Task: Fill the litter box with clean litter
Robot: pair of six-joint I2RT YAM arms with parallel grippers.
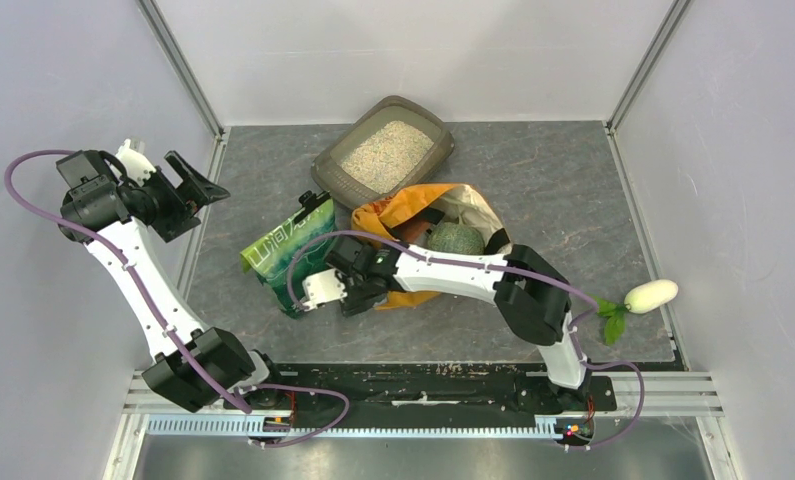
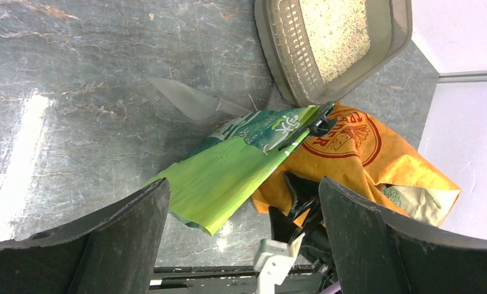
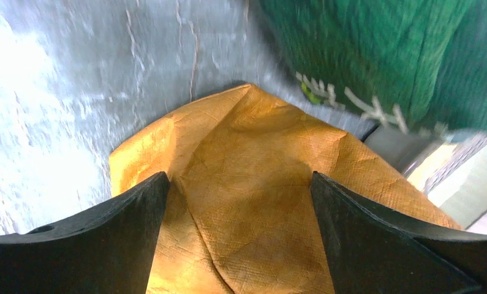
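Two pairs of matt black plastic fingers stand spread wide, and neither holds anything. The left gripper [image 1: 195, 195] hangs at the left edge of the dark grey marbled table [image 1: 533, 190], well apart from every object. The right gripper [image 1: 361, 298] is low over the near edge of the crumpled orange cloth bag [image 1: 381, 216]; whether its tips touch the cloth cannot be told. The litter box [image 1: 439, 150], a shallow rounded-rectangular tray of dark grey-brown translucent plastic with a wide rim, lies at the far middle of the table. Its floor is covered by the clean litter [image 1: 385, 150], fine pale beige granules like coarse sand. The tray's near corner is just beside the top of a glossy green printed pouch [image 1: 283, 255], which stands upright and slanted against the bag's left side. The overhead view shows a round, ribbed green object [image 1: 456, 240] in the bag's open mouth and a smooth white oblong with green leaves [image 1: 651, 295] at the table's right edge. The left wrist view adds the tray's slotted inner wall, a black clip [image 2: 314, 125] on the pouch's top and a round red print [image 2: 345, 138] on the bag. The right wrist view shows the bag's creased, papery weave close up between the fingers.
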